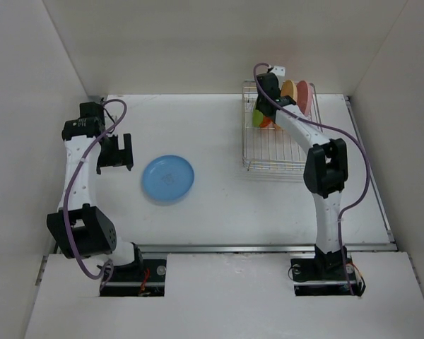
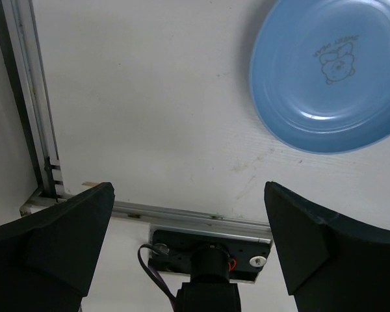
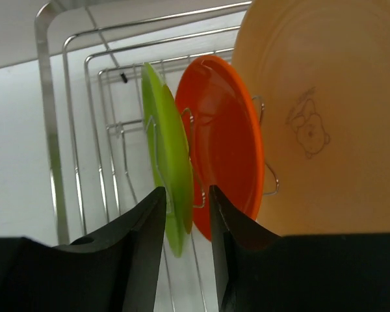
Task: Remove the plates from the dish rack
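A blue plate (image 1: 168, 178) with a small cartoon print lies flat, face up, on the table, well apart from the silver wire dish rack (image 1: 275, 152). At the rack's far end, lime green (image 3: 169, 188), orange-red (image 3: 224, 156), tan-orange (image 3: 325, 117) and pink (image 1: 304, 95) plates stand on edge, side by side.

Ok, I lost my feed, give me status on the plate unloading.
Left jaws open, empty; blue plate flat on table. Right jaws straddle lime green plate in dish rack, grip unconfirmed. Orange-red plate close beside.

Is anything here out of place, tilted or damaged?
Nothing stands out. The blue plate lies flat on the table; the green plate, orange-red plate and tan plate stand on edge in the rack.
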